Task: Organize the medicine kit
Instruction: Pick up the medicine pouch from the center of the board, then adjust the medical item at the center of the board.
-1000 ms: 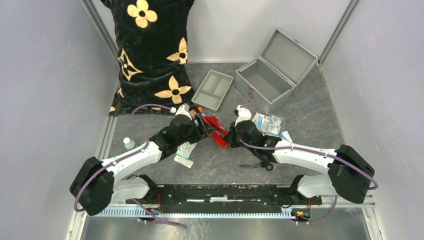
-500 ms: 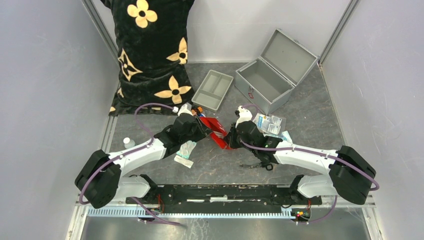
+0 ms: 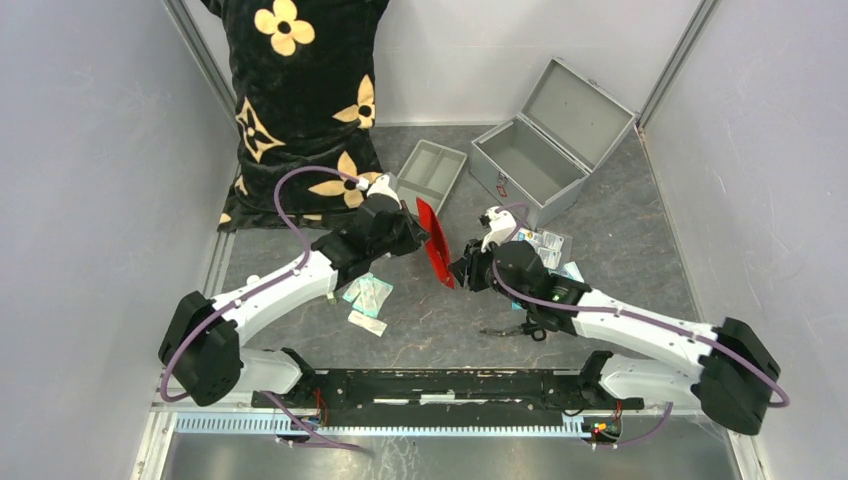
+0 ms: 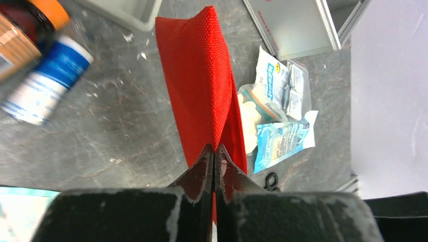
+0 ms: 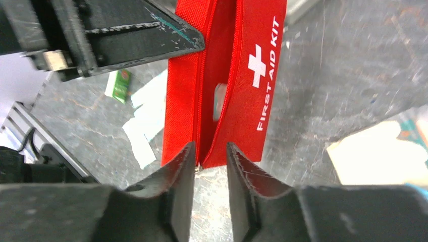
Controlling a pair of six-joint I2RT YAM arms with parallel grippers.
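The red first aid pouch (image 3: 434, 245) was held lower over the table (image 3: 620, 270) before. Now it is lifted up in the middle. The left gripper (image 4: 213, 151) pinches its edge tight. The right gripper (image 5: 209, 151) waits at its low end, and I cannot tell if it holds. Opening it looks done.

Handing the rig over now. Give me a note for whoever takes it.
Left gripper: shut on the red pouch, held up on edge.
Right gripper: open, jaws astride the pouch's zipper end.
Metal box open, looks empty; tray beside it.
Packets, bottles, scissors loose on the table.
Done: pouch unzipped. Left: fill pouch, load box.
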